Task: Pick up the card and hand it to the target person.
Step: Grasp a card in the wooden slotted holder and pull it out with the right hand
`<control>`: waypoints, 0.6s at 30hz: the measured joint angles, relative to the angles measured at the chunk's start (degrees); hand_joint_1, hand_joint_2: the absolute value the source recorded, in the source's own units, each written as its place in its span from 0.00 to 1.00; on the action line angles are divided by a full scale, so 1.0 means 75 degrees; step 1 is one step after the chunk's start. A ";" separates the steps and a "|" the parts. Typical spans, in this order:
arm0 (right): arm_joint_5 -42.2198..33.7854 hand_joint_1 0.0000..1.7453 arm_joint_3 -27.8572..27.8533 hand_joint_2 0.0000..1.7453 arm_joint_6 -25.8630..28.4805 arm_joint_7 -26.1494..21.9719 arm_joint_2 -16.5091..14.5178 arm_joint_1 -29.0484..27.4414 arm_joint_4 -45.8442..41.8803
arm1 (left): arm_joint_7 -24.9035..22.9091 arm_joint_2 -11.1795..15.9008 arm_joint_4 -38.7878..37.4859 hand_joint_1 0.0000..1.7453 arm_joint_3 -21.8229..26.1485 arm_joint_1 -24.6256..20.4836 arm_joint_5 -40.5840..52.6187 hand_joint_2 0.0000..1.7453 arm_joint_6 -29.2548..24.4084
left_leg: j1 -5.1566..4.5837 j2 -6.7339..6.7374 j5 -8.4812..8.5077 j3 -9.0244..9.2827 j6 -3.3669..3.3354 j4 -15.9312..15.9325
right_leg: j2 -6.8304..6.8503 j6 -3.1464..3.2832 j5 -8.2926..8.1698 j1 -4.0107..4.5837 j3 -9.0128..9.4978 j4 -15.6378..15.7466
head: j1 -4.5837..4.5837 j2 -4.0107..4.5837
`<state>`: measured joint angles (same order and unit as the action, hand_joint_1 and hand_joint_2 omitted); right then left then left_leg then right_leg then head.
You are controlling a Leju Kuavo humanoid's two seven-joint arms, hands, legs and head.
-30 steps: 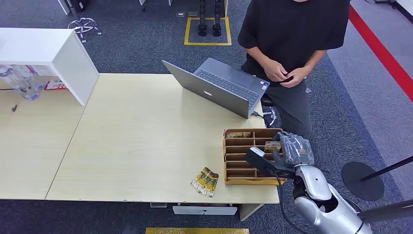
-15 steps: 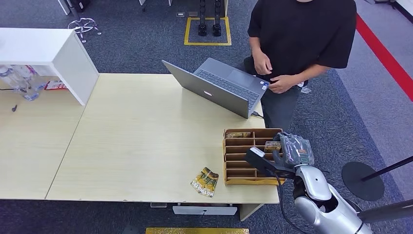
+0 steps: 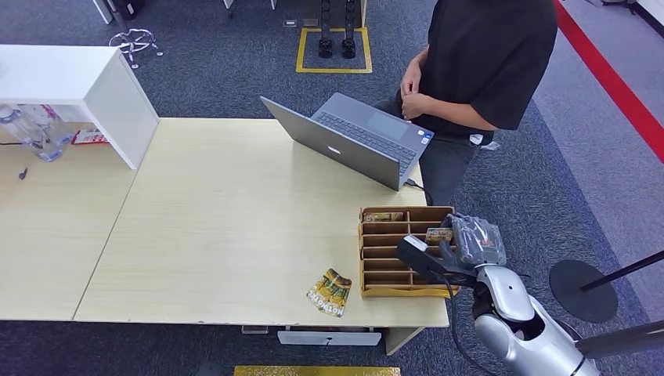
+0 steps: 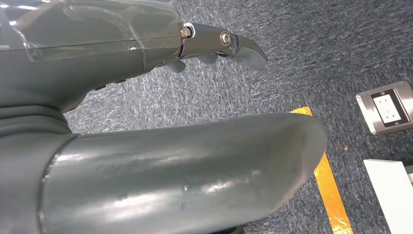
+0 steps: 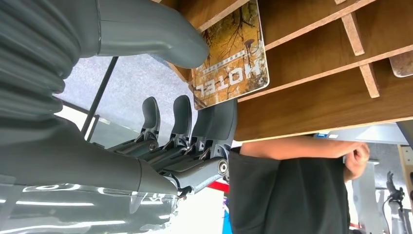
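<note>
While my left robot hand (image 4: 146, 97) hangs over the carpet holding nothing, fingers loosely apart, my right robot hand (image 3: 474, 239) is at the wooden organizer (image 3: 376, 278) on the desk (image 3: 235, 211), at the organizer's right edge. Its thumb and fingers (image 5: 219, 122) pinch the HOTEL card (image 5: 229, 56), which is partly clear of its slot. Other cards (image 3: 329, 292) lie on the desk just left of the organizer. Farther right and beyond the organizer, past the laptop (image 3: 352, 141), stands the person (image 3: 478, 63). I judge the card's long axis runs out from my grip along the organizer's dividers, so I must lift it free, then carry it away from the organizer toward that person.
</note>
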<state>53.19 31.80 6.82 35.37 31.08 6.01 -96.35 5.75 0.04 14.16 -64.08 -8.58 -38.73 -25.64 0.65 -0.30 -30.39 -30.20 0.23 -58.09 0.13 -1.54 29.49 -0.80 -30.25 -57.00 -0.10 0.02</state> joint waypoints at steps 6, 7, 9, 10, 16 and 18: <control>0.0014 0.82 -0.0030 1.00 0.0106 -0.0013 0.0000 0.0000 0.0000 | 0.0000 0.0001 0.0000 0.00 0.0000 -0.0003 0.0008 0.00 -0.0001 | 0.0000 0.0000 0.0000 0.0000 0.0000 0.0000 | 0.0000 0.0000 0.0000 0.0000 0.0000 0.0000 | -0.0001 0.0000; 0.0020 0.83 -0.0043 1.00 0.0153 -0.0021 0.0000 -0.0001 -0.0001 | 0.0000 0.0001 0.0000 0.00 0.0000 -0.0004 0.0008 0.00 -0.0001 | 0.0000 0.0000 0.0000 0.0000 0.0000 0.0000 | 0.0000 0.0000 0.0000 0.0000 0.0000 0.0000 | -0.0001 0.0000; 0.0024 0.83 -0.0076 1.00 0.0207 -0.0034 0.0000 -0.0001 -0.0002 | 0.0000 0.0001 0.0000 0.00 0.0000 -0.0004 0.0008 0.00 0.0000 | 0.0000 0.0000 0.0000 0.0000 0.0000 0.0000 | 0.0000 0.0000 0.0000 0.0000 0.0000 0.0000 | -0.0001 0.0000; 0.0024 0.83 -0.0092 1.00 0.0217 -0.0040 0.0000 -0.0002 -0.0002 | 0.0000 0.0001 0.0000 0.00 0.0000 -0.0004 0.0008 0.00 0.0000 | 0.0000 0.0000 0.0000 0.0000 0.0000 0.0000 | 0.0000 0.0000 0.0000 0.0000 0.0000 0.0000 | -0.0001 0.0000; 0.0024 0.83 -0.0130 1.00 0.0221 -0.0055 0.0003 -0.0001 -0.0002 | -0.0002 0.0001 0.0000 0.00 0.0000 -0.0003 0.0013 0.00 0.0000 | 0.0000 0.0000 0.0000 0.0000 0.0000 0.0000 | 0.0000 0.0000 0.0000 0.0000 0.0000 0.0000 | 0.0001 0.0000; 0.0024 0.83 -0.0131 1.00 0.0221 -0.0056 0.0003 -0.0001 -0.0002 | -0.0005 0.0001 0.0000 0.00 0.0000 -0.0004 0.0023 0.00 0.0000 | 0.0000 0.0000 0.0000 0.0000 0.0000 0.0000 | 0.0000 0.0000 0.0000 0.0000 0.0000 0.0000 | 0.0000 0.0000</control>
<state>53.37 30.82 8.48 34.95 31.10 6.00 -96.37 5.71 0.04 14.16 -64.08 -8.61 -38.55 -25.64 0.65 -0.30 -30.38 -30.19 0.23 -58.10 0.13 -1.54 29.49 -0.81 -30.25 -57.00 -0.10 0.02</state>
